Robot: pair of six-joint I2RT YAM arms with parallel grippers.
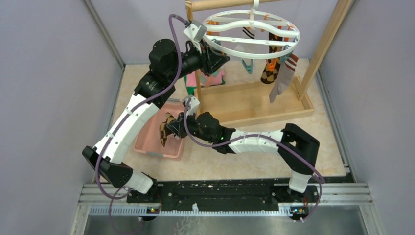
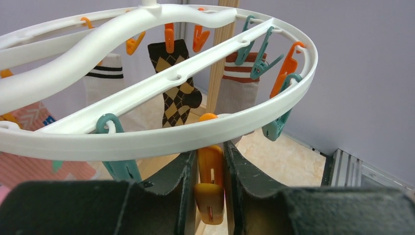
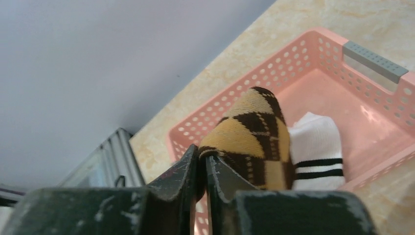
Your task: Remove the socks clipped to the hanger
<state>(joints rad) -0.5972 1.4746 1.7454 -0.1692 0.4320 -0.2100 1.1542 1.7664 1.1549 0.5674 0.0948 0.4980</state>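
Hanger and basket are each attended by one arm. In the top view, the large white plastic ring hanger [image 1: 252,29] hangs from the wooden frame rack [image 1: 324,44] at the far side of the beige bench [image 1: 244,166]. The left gripper [image 1: 219,58] is raised to the ring's near-left rim, so the left arm is the nearer one. The clipped socks hang with long axes vertical under the ring's right side, to the right of that gripper. Among them are a clipped brown-and-tan argyle sock [image 1: 269,72] and a grey sock with a striped cuff [image 1: 282,81]. The right gripper [image 1: 172,129] is held low over the pink perforated plastic basket [image 1: 149,144] at the near left.

In the left wrist view, an orange plastic clip [image 2: 211,176] with no sock in it is seen between the fingers, which lie against both its sides. How hard it is squeezed cannot be told. The hanging socks are seen beyond it, across the ring.

In the right wrist view, the right gripper is clenched on a held brown-and-tan argyle sock [image 3: 252,142], which droops into the basket. A white sock with black stripes [image 3: 318,152] lies in the basket just beside it.
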